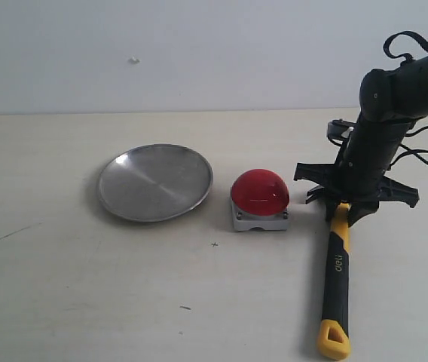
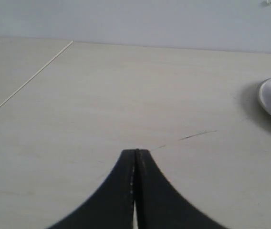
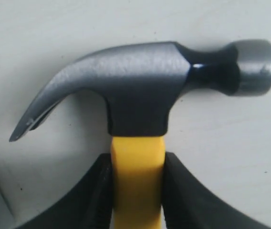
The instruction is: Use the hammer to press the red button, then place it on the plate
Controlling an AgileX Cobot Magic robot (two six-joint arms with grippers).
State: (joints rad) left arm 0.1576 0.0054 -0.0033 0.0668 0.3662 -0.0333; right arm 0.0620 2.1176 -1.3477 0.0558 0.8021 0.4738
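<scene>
1. Step in hand, as I judge it: gripping the claw hammer with its dark metal head and yellow-and-black handle. It lies on the pale counter just right of the glossy red dome button.
2. Next: lift it, bring the head over the button and press down. The round silver metal plate sits left of the button.
3. Right tool: clamped on the yellow handle just under the head.
4. Left tool: fingers together, empty.

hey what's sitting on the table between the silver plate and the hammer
The red button sits between the plate and the hammer, touching neither. The exterior view shows this.
</scene>
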